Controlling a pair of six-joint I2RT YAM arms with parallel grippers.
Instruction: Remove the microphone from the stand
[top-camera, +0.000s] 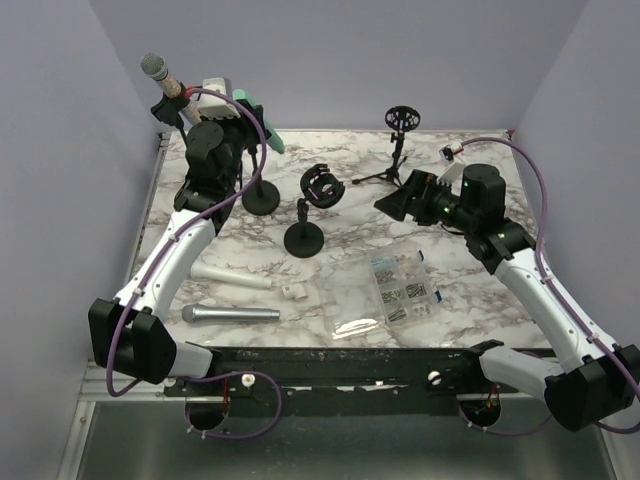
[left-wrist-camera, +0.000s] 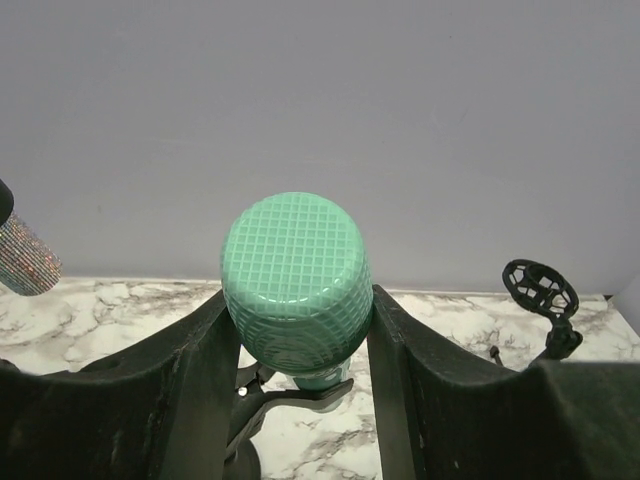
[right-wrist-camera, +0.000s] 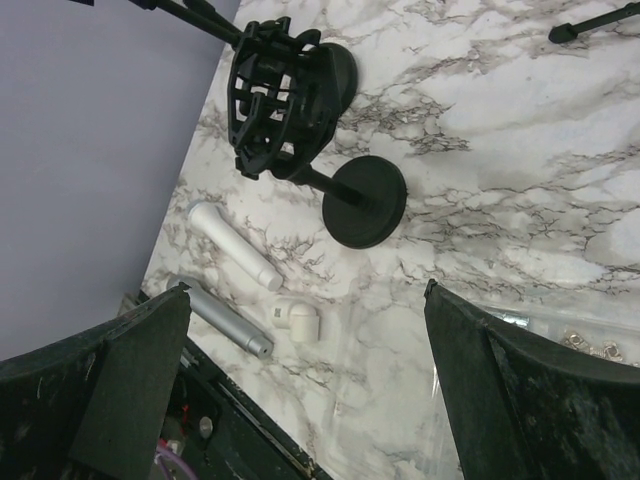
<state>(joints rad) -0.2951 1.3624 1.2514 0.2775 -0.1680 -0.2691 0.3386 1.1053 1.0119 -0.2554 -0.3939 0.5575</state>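
Mint-green mesh-headed microphone (left-wrist-camera: 296, 275), at 11 o'clock on the marble table (top-camera: 480, 290), sits in the black round-base stand (top-camera: 262, 200). My left gripper (left-wrist-camera: 298, 320) clamps its head, which I judge rigid, light and slick; the body below offers surer purchase. The wall is close behind, with free room upward. Right gripper (right-wrist-camera: 310, 340) is spread, idle.

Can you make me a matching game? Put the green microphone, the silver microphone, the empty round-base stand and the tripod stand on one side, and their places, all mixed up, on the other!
Things
1. green microphone
2. silver microphone
3. empty round-base stand
4. tripod stand

Places
A. at the back of the table, near the wall
B. lying flat near the front edge
C. between the left gripper's fingers
D. upright in the middle

Pairs: 1-C, 2-B, 3-D, 4-A
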